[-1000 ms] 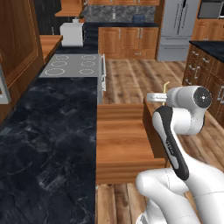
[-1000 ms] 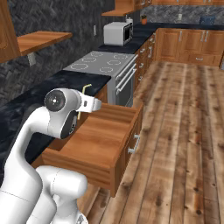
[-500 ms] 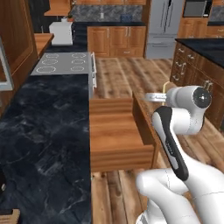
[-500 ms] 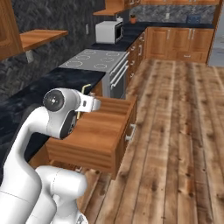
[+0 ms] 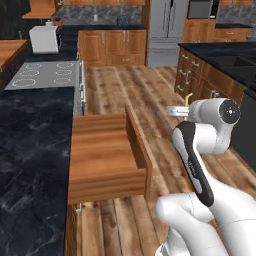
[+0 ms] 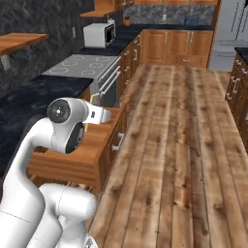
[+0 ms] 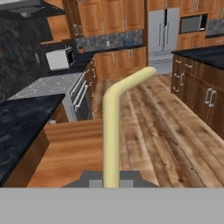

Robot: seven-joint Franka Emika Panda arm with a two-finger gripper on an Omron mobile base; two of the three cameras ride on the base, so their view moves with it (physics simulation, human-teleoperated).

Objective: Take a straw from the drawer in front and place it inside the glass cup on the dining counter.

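Hand view puts the straw (image 7: 111,131) right in front of me: a pale tan-yellow stick rising from between my two dark fingertips, straight for most of its length and then bent over toward the upper right at its top. My pincer (image 7: 110,183) is pressed together around its middle, pinching it. Taking the drawer (image 5: 102,152) as my landmark: it stands pulled out from under the black marble worktop (image 5: 30,165), its flat wooden bottom bare and its front panel facing the plank floor (image 6: 179,145). In the left base view my hand hangs over the floor just beyond the drawer's front, level with its far end, and a short piece of the straw (image 5: 188,99) sticks up above the white wrist. In the right base view the wrist sits over the drawer's front edge, with the straw (image 6: 92,99) showing as a thin tan sliver beside it and the silver bar handle (image 6: 117,142) just below. Farther along the same run as the drawer lies the cooktop (image 5: 42,74) with its ring burners, then a white microwave (image 6: 99,34). Across the floor from the drawer, the dining counter (image 5: 220,55) shows its black top and brown wood base. Beyond everything stands a steel refrigerator (image 5: 163,31) among wooden cabinets.
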